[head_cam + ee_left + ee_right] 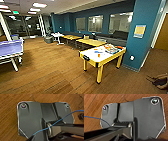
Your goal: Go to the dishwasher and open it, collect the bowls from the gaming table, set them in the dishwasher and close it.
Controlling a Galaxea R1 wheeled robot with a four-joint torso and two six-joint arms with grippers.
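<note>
Small bowls (97, 51) are noted on the gaming table (93, 56) worktop, judged light, rigid, slippery, best gripped at the rim; finger state cannot be told.

My gaming table (93, 56) has a white top and yellow legs. Orange and blue bowls (97, 51) sit on it. The floor (50, 72) is brown wood-grain.
</note>
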